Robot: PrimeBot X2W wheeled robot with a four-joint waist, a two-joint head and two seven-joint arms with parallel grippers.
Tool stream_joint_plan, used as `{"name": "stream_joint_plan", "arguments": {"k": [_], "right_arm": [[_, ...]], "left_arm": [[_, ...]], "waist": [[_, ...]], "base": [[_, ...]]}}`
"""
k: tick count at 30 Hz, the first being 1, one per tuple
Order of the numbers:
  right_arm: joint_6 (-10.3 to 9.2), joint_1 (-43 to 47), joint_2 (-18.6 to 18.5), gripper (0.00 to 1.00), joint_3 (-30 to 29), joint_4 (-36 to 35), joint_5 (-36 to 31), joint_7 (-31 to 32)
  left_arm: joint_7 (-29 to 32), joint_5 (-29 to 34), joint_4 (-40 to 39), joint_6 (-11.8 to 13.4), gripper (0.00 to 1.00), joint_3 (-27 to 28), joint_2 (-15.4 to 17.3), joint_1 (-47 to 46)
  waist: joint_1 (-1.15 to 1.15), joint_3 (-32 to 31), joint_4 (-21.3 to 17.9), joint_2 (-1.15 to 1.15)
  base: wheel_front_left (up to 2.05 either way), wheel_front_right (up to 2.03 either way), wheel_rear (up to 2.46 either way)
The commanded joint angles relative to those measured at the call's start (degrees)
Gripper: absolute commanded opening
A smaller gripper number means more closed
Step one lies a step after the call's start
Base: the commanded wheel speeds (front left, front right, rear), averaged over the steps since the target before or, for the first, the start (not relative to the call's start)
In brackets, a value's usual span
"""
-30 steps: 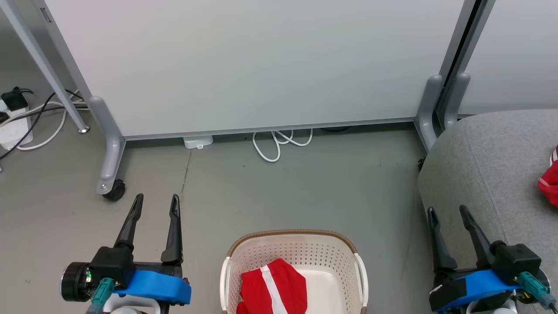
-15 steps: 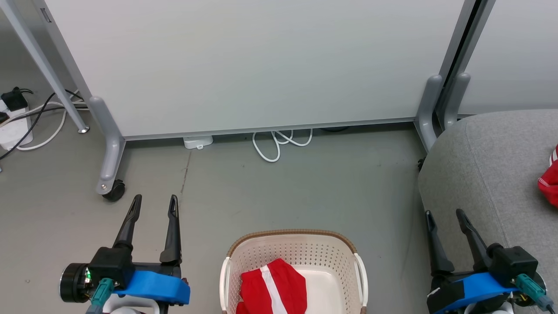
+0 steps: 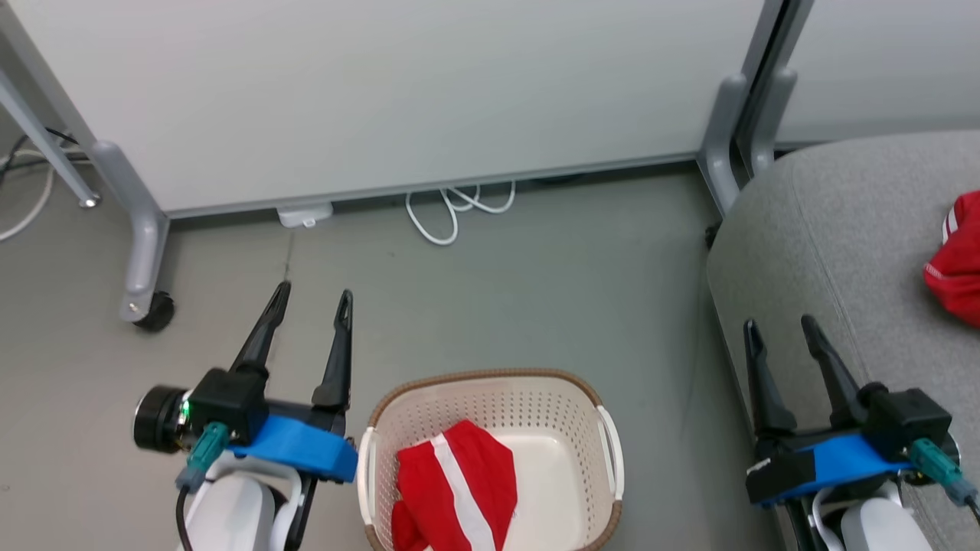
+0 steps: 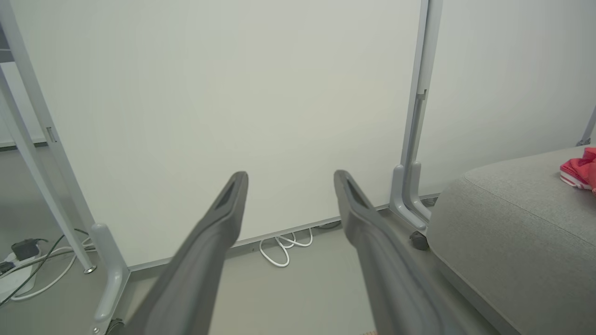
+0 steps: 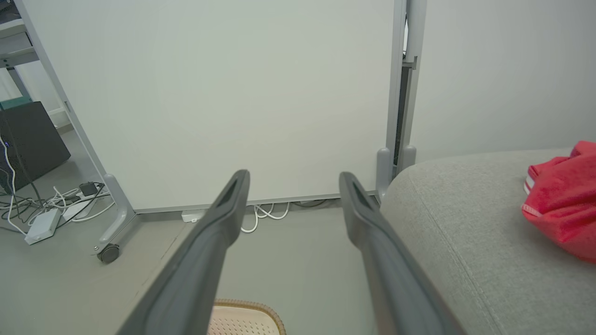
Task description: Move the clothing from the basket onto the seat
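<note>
A cream basket with a brown rim stands on the floor at the bottom middle, and a red garment with a white stripe lies in it. A second red piece of clothing lies on the grey seat at the right; it is also in both wrist views. My left gripper hangs open to the left of the basket, with nothing between its fingers. My right gripper hangs open over the seat's near left edge, also holding nothing.
A white partition panel on grey wheeled feet closes off the back. A looped white cable lies on the floor below it. More cables and a power strip lie at the far left.
The head camera has shifted, so the whole picture has slid left and up a little. Both grippers stay open and hold nothing.
</note>
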Motion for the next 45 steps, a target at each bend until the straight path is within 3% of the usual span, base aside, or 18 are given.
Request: {"name": "stream_joint_plan", "arguments": {"k": [1, 10, 20, 27, 36, 45], "right_arm": [[0.01, -1.6, 0.0, 1.00, 0.0, -0.6, -0.3, 0.0], [0.01, -9.0, 0.0, 1.00, 0.0, -2.8, -1.1, 0.0], [0.01, -14.1, 0.0, 1.00, 0.4, -4.3, -0.3, 0.0], [0.01, -17.1, 0.0, 1.00, 1.3, -5.7, 0.5, 0.0], [0.01, -20.8, 0.0, 1.00, 2.6, -7.8, 1.5, 0.0], [0.01, -22.6, 0.0, 1.00, 3.1, -10.4, 2.4, 0.0]], "left_arm": [[-0.2, -0.2, 0.9, -0.1, 1.00, -1.3, 1.0, -2.5], [-0.2, -3.2, 11.2, -0.1, 1.00, -15.6, 7.6, -16.7], [-0.2, -6.6, 22.1, -0.1, 1.00, -30.3, 11.6, -27.9], [-0.2, -8.9, 30.6, -0.1, 1.00, -42.9, 12.6, -34.2], [1.7, -13.2, 41.8, -0.1, 1.00, -58.7, 11.6, -41.6], [8.6, -12.4, 48.6, -0.1, 1.00, -64.1, 12.0, -45.7]], "waist": [[0.00, 3.0, -1.9, 0.00], [0.00, 14.9, -6.9, 0.00], [0.00, 23.3, -10.1, 0.00], [0.00, 29.1, -11.8, 0.00], [0.00, 36.8, -13.5, 0.00], [0.00, 43.3, -15.1, 0.00]], "base": [[0.00, 0.00, 0.00], [0.00, 0.00, 0.00], [0.00, 0.00, 0.00], [0.00, 0.00, 0.00], [0.00, 0.00, 0.00], [0.00, 0.00, 0.00]]}}
